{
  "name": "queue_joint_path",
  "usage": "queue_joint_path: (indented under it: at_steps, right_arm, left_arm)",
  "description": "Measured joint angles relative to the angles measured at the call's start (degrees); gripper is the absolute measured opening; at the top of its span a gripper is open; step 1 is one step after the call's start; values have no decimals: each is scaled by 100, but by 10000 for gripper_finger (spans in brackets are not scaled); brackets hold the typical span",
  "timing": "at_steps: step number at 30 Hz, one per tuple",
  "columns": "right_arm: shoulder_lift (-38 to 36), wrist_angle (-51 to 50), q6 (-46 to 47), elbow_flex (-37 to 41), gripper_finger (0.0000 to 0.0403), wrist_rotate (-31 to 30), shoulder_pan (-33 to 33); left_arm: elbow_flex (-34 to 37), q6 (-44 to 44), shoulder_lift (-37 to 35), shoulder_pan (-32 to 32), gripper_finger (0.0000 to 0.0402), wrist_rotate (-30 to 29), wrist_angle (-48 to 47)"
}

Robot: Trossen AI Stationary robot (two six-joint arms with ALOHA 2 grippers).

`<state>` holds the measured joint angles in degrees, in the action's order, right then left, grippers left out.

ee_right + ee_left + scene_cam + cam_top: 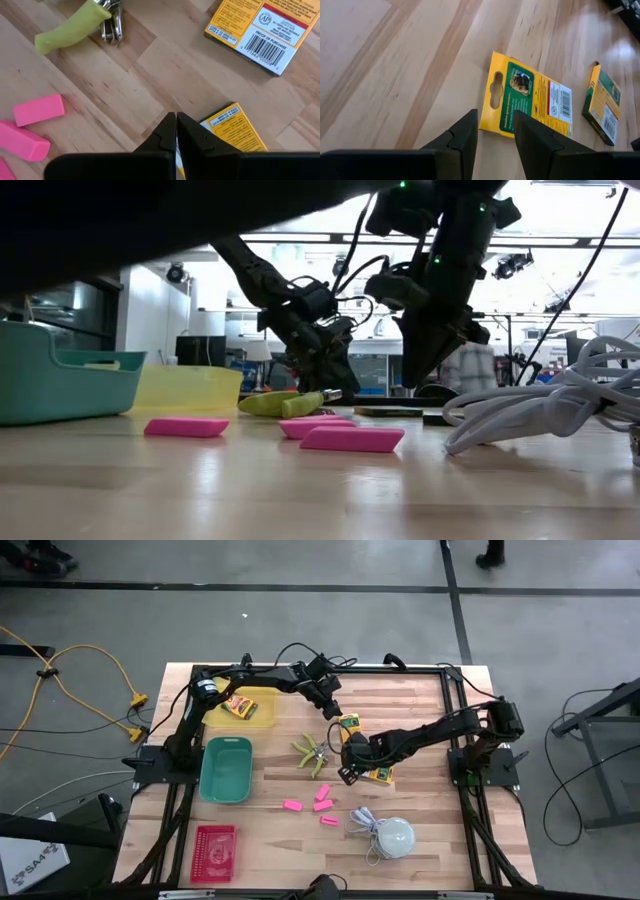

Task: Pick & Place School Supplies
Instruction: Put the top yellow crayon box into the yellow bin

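Hovering low over the tabletop (430,840), my right claw (176,131) is clenched with its fingers pressed together, holding nothing. One yellow-and-green box (235,131) lies just beside its tips, and a second box (260,25) lies barcode up a little farther on. Near them rests the green-handled tool (75,27), and three pink erasers (39,109) lie off to the side.

From above, four pink erasers (322,793) are scattered in the middle of the tabletop, nearer the front edge than the tool (311,753). A white dome with cord (390,836) sits near the front, a red basket (213,851) stands at the front left corner, and a teal bin (226,768) is behind that.

Farther back, my left claw (495,131) is released, its fingers apart above the end of a box (530,102) lying flat on the wood, not touching it. Another box (602,105) lies a little apart from it.

At the back left, a yellow tray (268,710) holds a third box (240,706)
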<state>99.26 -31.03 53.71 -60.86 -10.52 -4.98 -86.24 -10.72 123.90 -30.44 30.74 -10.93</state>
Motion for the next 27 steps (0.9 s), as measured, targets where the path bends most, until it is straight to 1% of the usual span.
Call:
queue_joint_path:
  at_steps: [6, 13, 18, 22, 24, 27]
  right_arm:
    - [0, 30, 53, 0, 3, 0, -58]
    - [0, 389, 16, 0, 3, 0, -120]
    - [0, 395, 36, -2, 3, -4, -142]
    - [0, 412, 42, -2, 2, -208, -142]
    - [0, 389, 40, -2, 3, -394, -132]
    - [-12, 182, -78, -2, 2, -538, 20]
  left_arm:
    - [0, 30, 0, -9, 121, 46, 9]
    - [0, 155, 0, -10, 121, 86, -10]
    - [0, 166, 0, -15, 121, 92, -29]
    - [0, 143, 0, 0, 121, 3, -100]
    - [0, -7, 0, 17, 121, -83, -108]
    - [0, -142, -15, 22, 121, 62, -110]
